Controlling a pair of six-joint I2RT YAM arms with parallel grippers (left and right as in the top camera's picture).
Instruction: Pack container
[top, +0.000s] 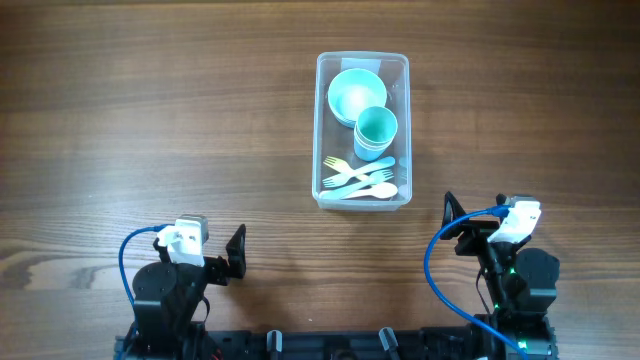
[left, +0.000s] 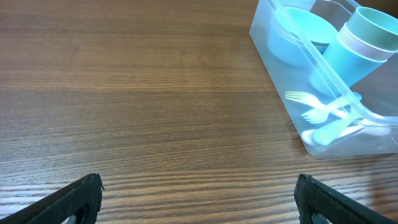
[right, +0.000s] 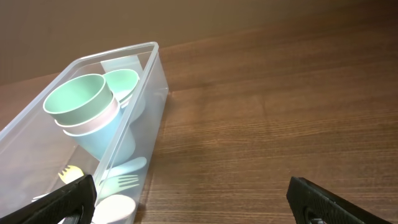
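Observation:
The clear plastic container (top: 318, 130) stands upright at the table's centre back. Inside it are stacked pastel bowls (top: 355, 95), stacked cups (top: 376, 130) and several plastic forks and spoons (top: 358, 180). It also shows in the left wrist view (left: 273, 46) and in the right wrist view (right: 152, 93). My left gripper (left: 198, 198) is open and empty, raised at the front left, well away from the container. My right gripper (right: 189, 199) is open and empty at the front right, just beside the container's near right corner.
The wooden table (top: 150, 120) extends bare to the left and right of the container. Both arm bases sit at the front edge, each with a blue cable.

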